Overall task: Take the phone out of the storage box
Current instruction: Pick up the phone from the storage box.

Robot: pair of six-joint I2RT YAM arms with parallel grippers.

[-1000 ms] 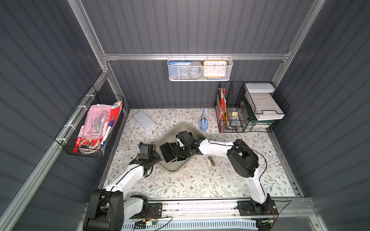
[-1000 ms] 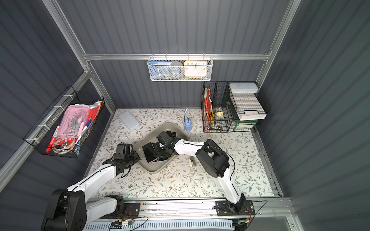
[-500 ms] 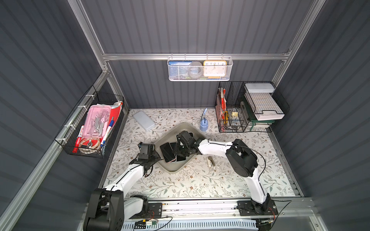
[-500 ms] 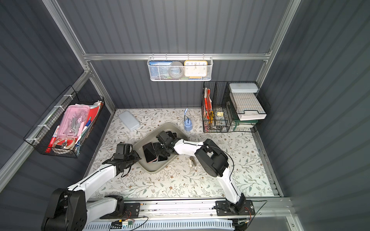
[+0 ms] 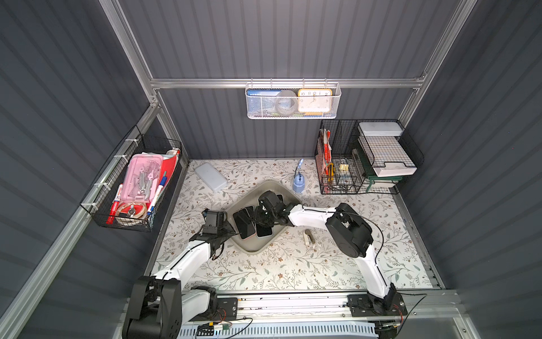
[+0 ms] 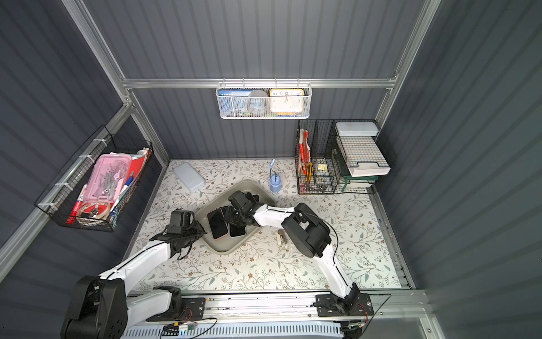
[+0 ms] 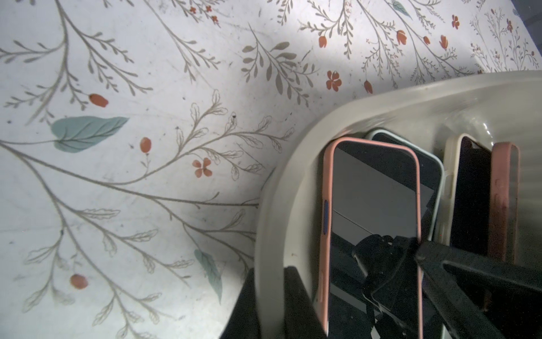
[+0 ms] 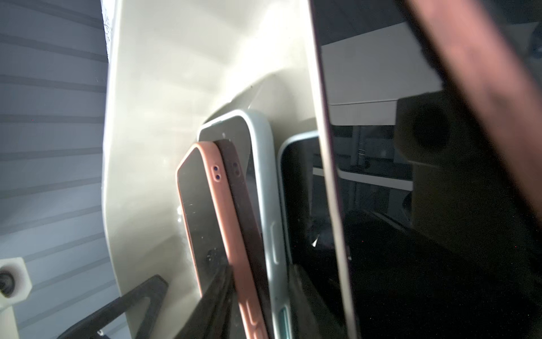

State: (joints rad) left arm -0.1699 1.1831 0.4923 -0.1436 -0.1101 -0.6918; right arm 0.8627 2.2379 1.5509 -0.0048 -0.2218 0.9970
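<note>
The storage box (image 5: pixel 255 249) (image 6: pixel 225 249) is a grey-beige tub in the middle of the floral table, with several phones lying in it. My left gripper (image 5: pixel 231 231) (image 7: pixel 271 281) is shut on the box's left rim (image 7: pixel 293 182), one finger on each side of it. My right gripper (image 5: pixel 261 218) (image 8: pixel 261 281) reaches into the box from the right. Its jaws are closed across a pink-cased phone (image 7: pixel 372 211) (image 8: pixel 205 211) and the pale-cased phone (image 8: pixel 264 176) under it. One finger lies on the pink phone's screen, the other against the pale case. More phones (image 7: pixel 472 199) lean beside them.
A flat pale-blue case (image 5: pixel 210 177) lies at the back left. A small blue bottle (image 5: pixel 298 184) stands just behind the box, and a stapler (image 5: pixel 308 237) lies by the box's front right side. Black wire baskets (image 5: pixel 340 164) fill the back right corner; another (image 5: pixel 132 187) hangs on the left wall.
The right gripper's jaws have drawn together round the phones, and it has shifted slightly left inside the box. The left arm has stayed on the rim.
</note>
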